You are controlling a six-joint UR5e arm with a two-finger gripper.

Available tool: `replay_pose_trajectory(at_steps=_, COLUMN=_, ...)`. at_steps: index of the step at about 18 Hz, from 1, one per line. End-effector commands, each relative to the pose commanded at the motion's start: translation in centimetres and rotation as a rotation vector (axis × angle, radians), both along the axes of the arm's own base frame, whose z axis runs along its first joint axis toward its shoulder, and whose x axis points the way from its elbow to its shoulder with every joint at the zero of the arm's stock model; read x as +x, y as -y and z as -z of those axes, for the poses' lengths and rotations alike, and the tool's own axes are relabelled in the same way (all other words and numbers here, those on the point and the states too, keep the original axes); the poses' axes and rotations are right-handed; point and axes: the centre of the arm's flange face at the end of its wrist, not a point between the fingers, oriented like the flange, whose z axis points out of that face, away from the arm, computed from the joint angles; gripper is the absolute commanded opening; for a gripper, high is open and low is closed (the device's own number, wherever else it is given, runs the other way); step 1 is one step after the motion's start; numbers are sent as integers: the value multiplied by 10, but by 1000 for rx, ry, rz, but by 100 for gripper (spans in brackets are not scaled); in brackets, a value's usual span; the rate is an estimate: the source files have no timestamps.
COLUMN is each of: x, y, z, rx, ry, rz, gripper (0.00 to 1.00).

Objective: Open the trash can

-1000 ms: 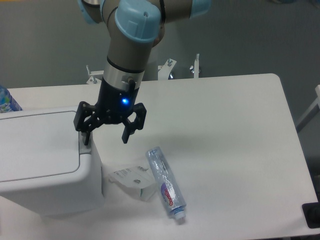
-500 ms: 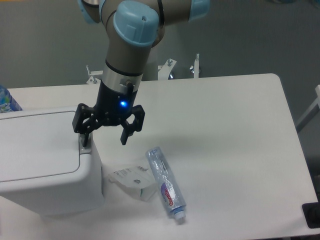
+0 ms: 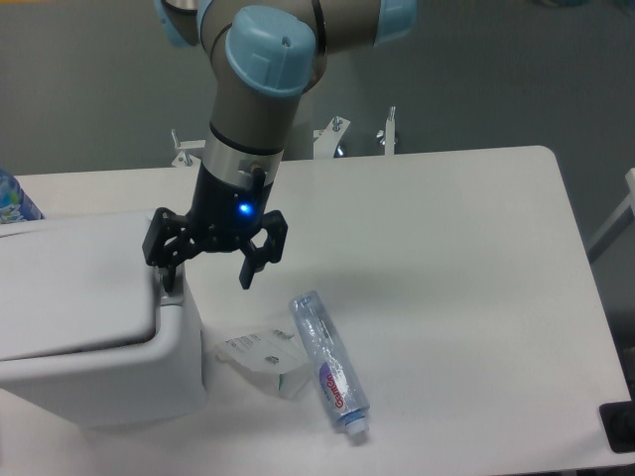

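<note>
While the arm reaches down from the top of the frame, its gripper hangs with both black fingers spread wide and nothing between them. A blue light glows on the wrist just above the fingers. The left finger sits right at the bin's grey latch, at the lid's right edge; whether it presses the latch or only hovers over it cannot be told. The other finger hangs over bare table, clear of everything.

The bin fills the lower left of the frame, running off the left edge, and is much the largest thing on the table. Its lid looks slightly raised and blurred along its far edge.

Just right of the bin, at lower centre, a small white wrapper lies on the table, with a clear tube lying touching its right side, cap towards the bottom edge. A blue-and-white object peeks in at the left edge, behind the bin. Metal fittings stand at the table's far edge, behind the arm.
</note>
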Motion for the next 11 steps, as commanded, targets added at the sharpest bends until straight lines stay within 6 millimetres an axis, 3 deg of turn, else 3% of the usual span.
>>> replay_pose_trajectory(at_steps=5, x=0, y=0, z=-5, rx=9, ry=-11, rz=3, gripper=100)
replay_pose_trajectory(at_steps=11, x=-21, y=-1, z=-65, rx=45, ry=-173, rz=-19, gripper=100)
